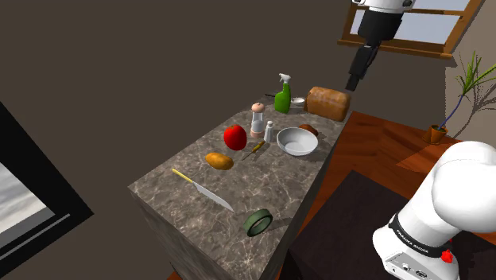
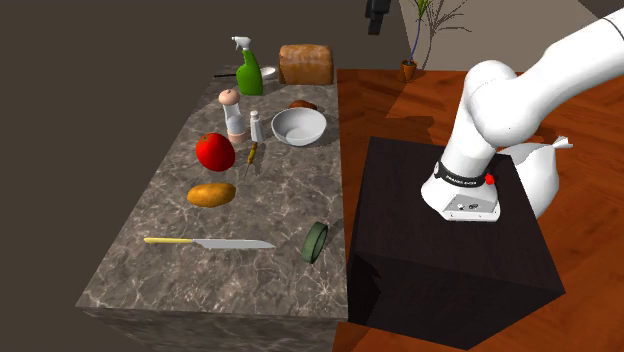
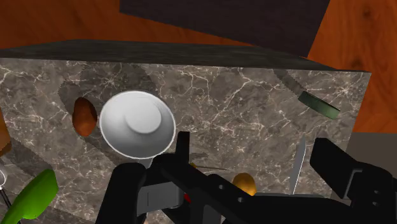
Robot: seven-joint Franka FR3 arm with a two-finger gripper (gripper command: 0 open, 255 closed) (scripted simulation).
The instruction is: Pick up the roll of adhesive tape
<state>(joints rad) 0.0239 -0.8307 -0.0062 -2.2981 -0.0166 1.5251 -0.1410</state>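
Observation:
The roll of tape is a dark green ring lying near the front corner of the marble counter, close to the edge on the stand's side. It also shows in the second exterior view and in the wrist view. My black gripper hangs high near the middle of the counter's edge on the stand's side, far from the tape. In the wrist view the gripper is open, its fingers wide apart with nothing between them.
On the counter lie a knife, a potato, a red apple, a white bowl, shakers, a green spray bottle and a bread loaf. The dark stand sits beside the counter.

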